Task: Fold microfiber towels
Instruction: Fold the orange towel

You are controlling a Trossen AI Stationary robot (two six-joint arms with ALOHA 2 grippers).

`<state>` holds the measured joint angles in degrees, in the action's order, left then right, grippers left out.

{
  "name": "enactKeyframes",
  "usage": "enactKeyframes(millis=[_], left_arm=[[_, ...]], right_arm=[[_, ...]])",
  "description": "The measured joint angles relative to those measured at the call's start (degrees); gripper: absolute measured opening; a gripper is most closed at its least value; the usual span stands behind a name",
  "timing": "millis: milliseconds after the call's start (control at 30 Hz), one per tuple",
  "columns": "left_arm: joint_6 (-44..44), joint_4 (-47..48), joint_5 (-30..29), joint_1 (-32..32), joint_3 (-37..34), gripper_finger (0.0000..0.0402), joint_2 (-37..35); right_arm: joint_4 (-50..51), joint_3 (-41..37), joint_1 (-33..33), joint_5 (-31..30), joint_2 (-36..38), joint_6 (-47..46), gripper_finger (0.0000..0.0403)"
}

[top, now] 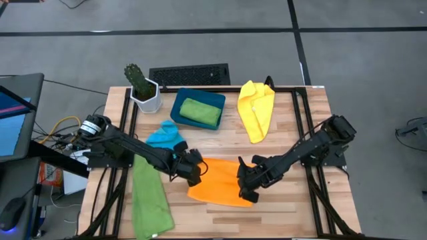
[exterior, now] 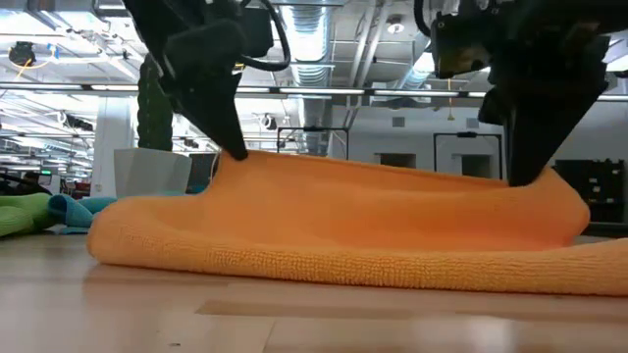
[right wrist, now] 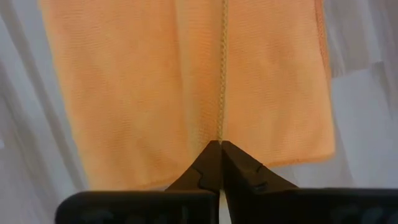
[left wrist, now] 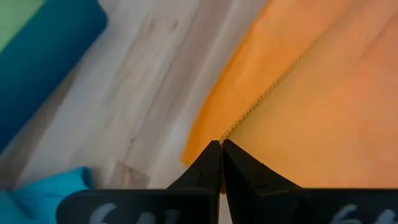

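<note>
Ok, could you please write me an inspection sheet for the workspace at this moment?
Surface: wooden table, bare between the cloths.
Job's things: orange towel at centre, partly folded; yellow towel at the far side; blue towel and green towel at left; second green towel lies folded in the teal tray.
Clutter: potted cactus; black grille at the far edge.
Grippers: left gripper and right gripper each pinch an edge of the orange towel.
Cables: loose wires left of the table.
Surroundings: monitor at left; grey floor.
</note>
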<state>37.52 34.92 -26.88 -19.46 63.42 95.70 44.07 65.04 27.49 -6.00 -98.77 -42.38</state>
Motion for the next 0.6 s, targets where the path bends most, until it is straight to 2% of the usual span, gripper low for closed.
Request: enactKeyframes(millis=[333,600], left_arm=[[-0.97,-0.12,-1.95,1.81,0.00,0.0000,0.62],[-1.49,-1.11,1.51,1.83,-0.09,0.0000,5.05]], right_arm=[[-0.25,-0.02,-3.87,-1.48,-0.01,5.27,0.0029],[-1.30,-0.02,-5.15,-1.40,-0.01,6.46,0.0035]])
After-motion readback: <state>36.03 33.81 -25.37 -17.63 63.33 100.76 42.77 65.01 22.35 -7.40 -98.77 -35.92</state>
